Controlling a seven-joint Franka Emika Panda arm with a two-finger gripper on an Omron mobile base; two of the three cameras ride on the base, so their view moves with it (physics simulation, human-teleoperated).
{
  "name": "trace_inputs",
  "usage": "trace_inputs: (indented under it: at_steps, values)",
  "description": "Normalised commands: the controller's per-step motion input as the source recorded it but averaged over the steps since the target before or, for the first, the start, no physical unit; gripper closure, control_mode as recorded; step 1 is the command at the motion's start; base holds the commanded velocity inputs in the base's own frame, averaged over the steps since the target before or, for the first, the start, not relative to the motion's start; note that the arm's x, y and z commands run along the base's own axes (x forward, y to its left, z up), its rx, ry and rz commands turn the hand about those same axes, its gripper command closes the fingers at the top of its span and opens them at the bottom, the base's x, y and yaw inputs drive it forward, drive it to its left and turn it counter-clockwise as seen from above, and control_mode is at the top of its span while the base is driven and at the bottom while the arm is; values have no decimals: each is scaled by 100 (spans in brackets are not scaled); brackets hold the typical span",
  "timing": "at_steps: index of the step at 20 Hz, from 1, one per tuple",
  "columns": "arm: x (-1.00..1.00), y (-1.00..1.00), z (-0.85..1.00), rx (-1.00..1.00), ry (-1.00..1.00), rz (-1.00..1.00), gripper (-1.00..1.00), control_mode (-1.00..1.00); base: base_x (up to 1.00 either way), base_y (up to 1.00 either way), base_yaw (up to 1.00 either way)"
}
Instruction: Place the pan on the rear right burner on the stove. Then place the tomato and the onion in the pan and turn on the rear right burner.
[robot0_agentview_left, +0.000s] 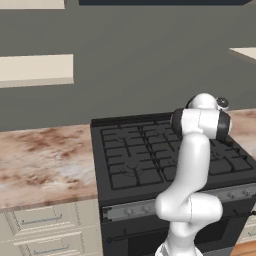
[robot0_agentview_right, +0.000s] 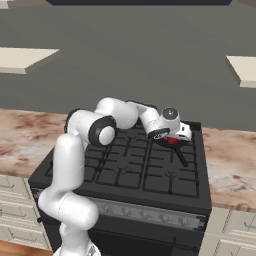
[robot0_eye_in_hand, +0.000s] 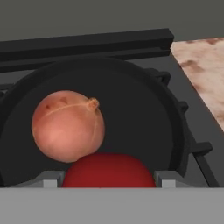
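The black pan (robot0_eye_in_hand: 144, 109) sits on the rear right burner (robot0_eye_in_hand: 194, 151) of the stove (robot0_agentview_right: 125, 170). Its thin handle (robot0_agentview_right: 181, 156) points toward the front. The orange-tan onion (robot0_eye_in_hand: 68, 126) lies in the pan, left of centre. My gripper (robot0_eye_in_hand: 109, 181) hangs low over the pan's near side, with its two fingertips (robot0_eye_in_hand: 51, 180) against the sides of the red tomato (robot0_eye_in_hand: 109, 170), which touches the onion. From the right base camera the tomato (robot0_agentview_right: 173, 141) peeks out red under the gripper (robot0_agentview_right: 172, 137) at the stove's back right.
Marbled counter runs left (robot0_agentview_left: 45, 160) and right (robot0_agentview_right: 230, 160) of the stove. A grey knob strip (robot0_agentview_right: 145, 214) lines the stove's front. A raised black back ledge (robot0_eye_in_hand: 87, 43) stands just behind the pan. The other grates (robot0_agentview_left: 135, 165) are bare.
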Motion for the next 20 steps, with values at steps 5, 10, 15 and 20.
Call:
trace_inputs:
  at_steps: [5, 10, 15, 20]
  values:
    - [17, 0, -3, 0, 0, 0, 100, -100, 0, 0, 0]
    - [0, 0, 0, 0, 0, 0, -100, -100, 0, 0, 0]
    - [0, 0, 0, 0, 0, 0, -100, -100, 0, 0, 0]
    - [0, 0, 0, 0, 0, 0, -100, -100, 0, 0, 0]
